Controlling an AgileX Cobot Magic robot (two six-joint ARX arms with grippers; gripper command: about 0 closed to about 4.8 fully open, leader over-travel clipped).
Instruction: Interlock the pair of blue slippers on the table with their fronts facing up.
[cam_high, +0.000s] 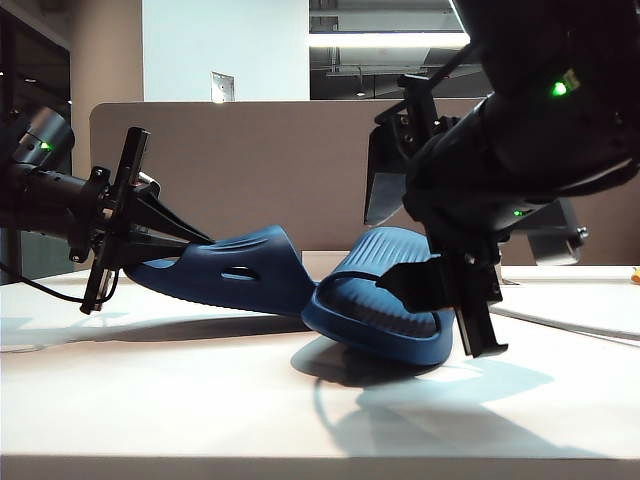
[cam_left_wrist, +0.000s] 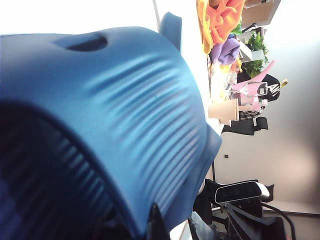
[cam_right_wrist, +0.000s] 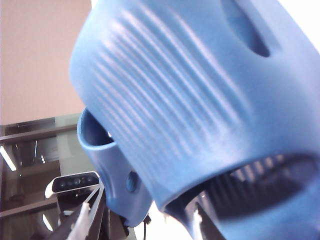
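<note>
Slippers are meeting toe to toe over the table (cam_high: 150, 400), left slipper (cam_high: 230, 270) being gripped at its strap by the clamped left gripper (cam_high: 150, 235) while the right gripper (cam_high: 450, 285) is tilting the right slipper (cam_high: 385, 300) by its strap, probably to slot them together.
</note>
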